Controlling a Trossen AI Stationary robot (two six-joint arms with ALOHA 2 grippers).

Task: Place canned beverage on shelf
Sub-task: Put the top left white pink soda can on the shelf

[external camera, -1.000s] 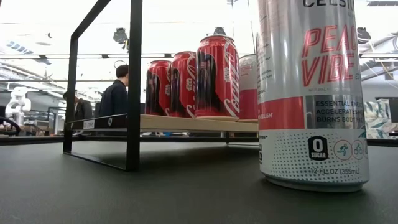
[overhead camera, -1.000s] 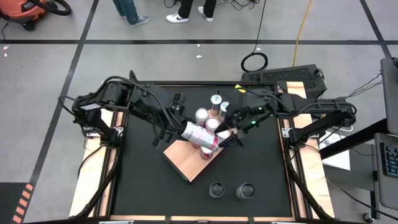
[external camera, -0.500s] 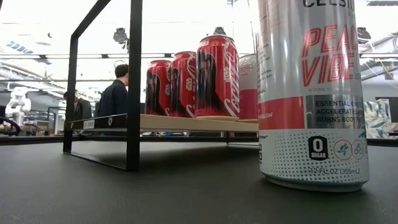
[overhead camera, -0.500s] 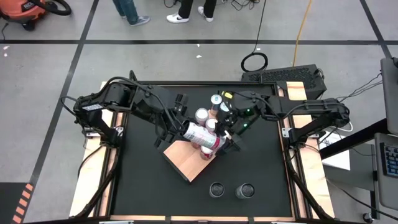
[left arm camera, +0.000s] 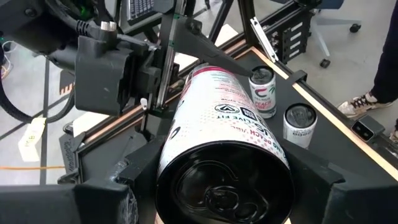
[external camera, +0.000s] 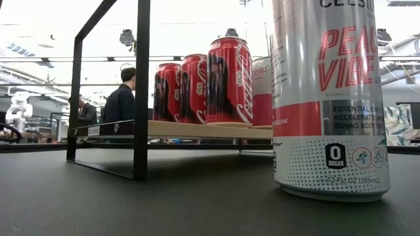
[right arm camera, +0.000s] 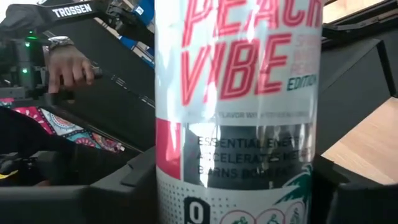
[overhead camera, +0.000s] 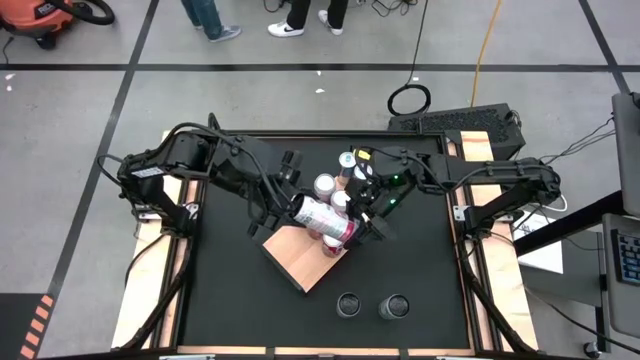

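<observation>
The white can (overhead camera: 322, 218) is held lying tilted above the shelf (overhead camera: 300, 252), clamped between the left gripper (overhead camera: 290, 208) at one end and the right gripper (overhead camera: 362, 222) closed around its body. The can is judged rigid, smooth and slippery; thin walls dent easily, so mid-body is best gripped. Red cans (external camera: 203, 88) stand nearby.

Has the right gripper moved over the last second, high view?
Yes. The right gripper slid along the white can toward the shelf and the table's left side.
</observation>
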